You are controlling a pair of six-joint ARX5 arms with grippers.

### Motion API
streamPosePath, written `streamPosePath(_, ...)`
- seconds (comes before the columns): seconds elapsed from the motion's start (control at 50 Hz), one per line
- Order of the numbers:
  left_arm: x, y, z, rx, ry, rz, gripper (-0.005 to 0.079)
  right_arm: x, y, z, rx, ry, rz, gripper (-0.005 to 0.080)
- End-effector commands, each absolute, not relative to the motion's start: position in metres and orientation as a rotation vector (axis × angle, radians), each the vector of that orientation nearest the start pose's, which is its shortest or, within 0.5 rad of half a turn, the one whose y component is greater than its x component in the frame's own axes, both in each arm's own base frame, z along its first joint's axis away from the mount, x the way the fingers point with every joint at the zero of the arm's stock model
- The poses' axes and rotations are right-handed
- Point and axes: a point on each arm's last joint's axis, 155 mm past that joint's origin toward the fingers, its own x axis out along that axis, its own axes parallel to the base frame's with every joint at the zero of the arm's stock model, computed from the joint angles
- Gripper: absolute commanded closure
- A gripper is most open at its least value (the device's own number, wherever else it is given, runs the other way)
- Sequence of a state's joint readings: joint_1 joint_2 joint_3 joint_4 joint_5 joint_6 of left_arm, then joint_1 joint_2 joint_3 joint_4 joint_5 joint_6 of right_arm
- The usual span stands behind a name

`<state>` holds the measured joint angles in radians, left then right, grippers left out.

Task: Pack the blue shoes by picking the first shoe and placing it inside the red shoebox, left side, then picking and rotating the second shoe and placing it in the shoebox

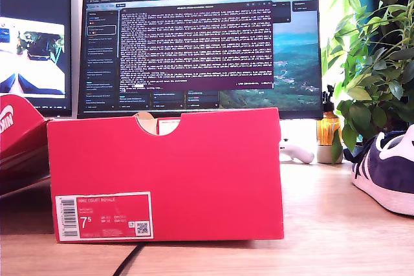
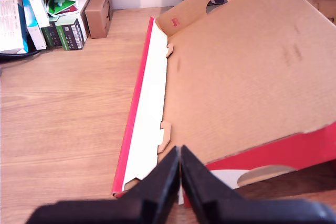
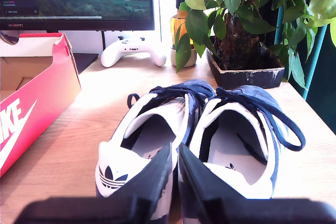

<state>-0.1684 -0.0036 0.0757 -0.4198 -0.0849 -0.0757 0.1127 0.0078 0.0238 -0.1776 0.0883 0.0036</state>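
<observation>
My first black pincer (image 2: 180,153) has its two tapered fingers pressed together, tips meeting with only a thin seam between them, nothing held. My second black pincer (image 3: 175,150) is the same: fingers closed against each other, gripping nothing. Both point forward and slightly down. Neither arm shows in the exterior view.
</observation>
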Motion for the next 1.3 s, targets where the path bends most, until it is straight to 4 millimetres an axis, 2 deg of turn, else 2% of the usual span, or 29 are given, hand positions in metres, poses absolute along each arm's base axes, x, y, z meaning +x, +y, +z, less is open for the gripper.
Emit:
streamPosePath(0.0, 0.231, -0.030, 0.091, -0.081, 0.354, -0.097, 0.0751, 0.249, 0.012, 0.124, -0.005, 0.163, 0.023, 0.0759)
streamPosePath(0.14, 0.230, -0.040, 0.092, -0.129, 0.359, -0.142, 0.0751, 0.249, 0.012, 0.124, -0.005, 0.163, 0.023, 0.0758)
streamPosePath(0.34, 0.232, -0.041, 0.099, -0.132, 0.331, -0.151, 0.0751, 0.249, 0.012, 0.125, 0.037, 0.163, 0.024, 0.0759)
streamPosePath(0.42, 0.235, -0.042, 0.115, -0.136, 0.273, -0.157, 0.0752, 0.249, 0.013, 0.125, 0.113, 0.160, 0.018, 0.0759)
streamPosePath(0.54, 0.235, -0.045, 0.156, -0.146, 0.165, -0.185, 0.0761, 0.249, 0.024, 0.130, 0.240, 0.149, 0.070, 0.0759)
streamPosePath(0.66, 0.226, -0.059, 0.191, -0.154, 0.108, -0.269, 0.0761, 0.249, 0.038, 0.148, 0.362, 0.097, 0.151, 0.0759)
streamPosePath(0.74, 0.216, -0.068, 0.207, -0.153, 0.111, -0.327, 0.0761, 0.248, 0.043, 0.158, 0.419, 0.076, 0.182, 0.0759)
streamPosePath(0.8, 0.208, -0.075, 0.211, -0.126, 0.146, -0.370, 0.0762, 0.247, 0.045, 0.160, 0.424, 0.084, 0.188, 0.0759)
streamPosePath(0.82, 0.206, -0.077, 0.211, -0.126, 0.169, -0.380, 0.0761, 0.247, 0.045, 0.160, 0.424, 0.089, 0.188, 0.0759)
streamPosePath(0.9, 0.200, -0.079, 0.201, 0.055, 0.270, -0.410, 0.0761, 0.246, 0.046, 0.160, 0.423, 0.113, 0.190, 0.0760)
streamPosePath(1.04, 0.200, -0.088, 0.194, 0.266, 0.385, -0.504, 0.0761, 0.244, 0.048, 0.157, 0.417, 0.176, 0.187, 0.0763)
streamPosePath(1.12, 0.196, -0.094, 0.180, 0.335, 0.498, -0.564, 0.0761, 0.244, 0.047, 0.160, 0.415, 0.201, 0.176, 0.0763)
streamPosePath(1.28, 0.180, -0.108, 0.147, 0.604, 0.652, -0.774, 0.0761, 0.247, 0.047, 0.170, 0.415, 0.273, 0.160, 0.0763)
